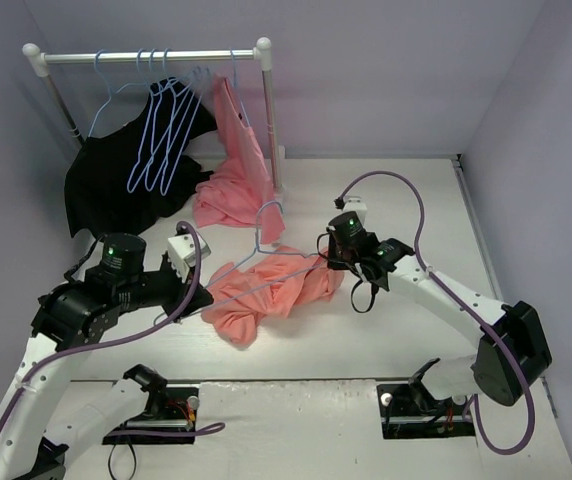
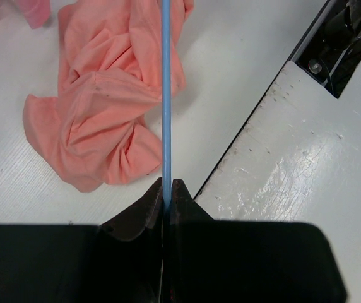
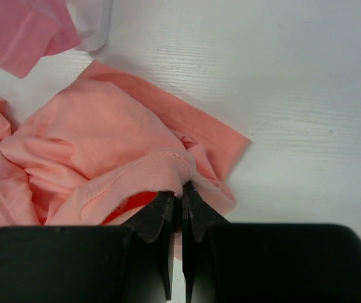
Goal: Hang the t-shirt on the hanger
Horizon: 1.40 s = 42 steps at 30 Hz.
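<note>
The salmon-pink t-shirt (image 1: 261,293) lies crumpled on the white table between the arms; it also shows in the left wrist view (image 2: 108,101) and the right wrist view (image 3: 98,151). A light-blue wire hanger (image 1: 262,250) is held in the air above it, hook pointing to the back. My left gripper (image 1: 202,296) is shut on the hanger's wire (image 2: 166,95) at the shirt's left end. My right gripper (image 1: 328,262) is shut on a hemmed edge of the t-shirt at its right end.
A rack bar (image 1: 146,57) with white caps stands at the back left with several blue hangers (image 1: 166,135), a black garment (image 1: 116,180) and a second pink garment (image 1: 236,170). The table's near edge meets a worn white board (image 2: 294,158).
</note>
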Available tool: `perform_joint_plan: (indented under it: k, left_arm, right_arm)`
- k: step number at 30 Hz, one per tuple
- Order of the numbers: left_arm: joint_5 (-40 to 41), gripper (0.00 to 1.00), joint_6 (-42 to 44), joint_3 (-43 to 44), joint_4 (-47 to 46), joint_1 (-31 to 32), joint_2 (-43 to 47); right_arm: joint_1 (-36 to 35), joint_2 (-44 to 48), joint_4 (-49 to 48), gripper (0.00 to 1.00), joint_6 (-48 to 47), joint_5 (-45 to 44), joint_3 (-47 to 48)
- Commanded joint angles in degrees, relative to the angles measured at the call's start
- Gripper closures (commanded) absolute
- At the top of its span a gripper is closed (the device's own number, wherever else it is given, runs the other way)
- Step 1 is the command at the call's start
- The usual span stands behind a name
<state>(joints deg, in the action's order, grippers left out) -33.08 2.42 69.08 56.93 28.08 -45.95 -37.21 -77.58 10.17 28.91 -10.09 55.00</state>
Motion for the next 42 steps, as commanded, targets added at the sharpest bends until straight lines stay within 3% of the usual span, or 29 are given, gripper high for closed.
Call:
perform_joint_plan:
  k: [1, 16, 21, 29, 42]
  left_arm:
    - [-1.5, 1.0, 0.5, -0.1, -5.1, 0.3, -1.4]
    - [1.7, 1.0, 1.3, -1.9, -9.4, 0.4, -4.8]
    - [-3.5, 1.0, 0.4, -3.4, -12.5, 0.5, -5.1]
    - [-4.7, 1.0, -3.9, -5.6, -22.7, 0.8, -3.4]
    - [-11.1, 1.0, -10.2, -0.8, -35.2, 0.8, -4.0]
  right_arm:
    - [-0.1, 0.2, -0.8, 1.0, -3.6, 2.1, 3.8]
    - [-0.2, 4.3, -0.6, 1.0, -6.1, 5.3, 5.6]
    - [-1.0, 4.8, -0.6, 1.0, -8.0, 6.0, 6.8]
    - [-3.7, 5.5, -0.2, 0.99, -12.3, 5.9, 11.6]
    - [-5.3, 8.0, 1.3, 0.99, -23.9, 6.1, 24.4]
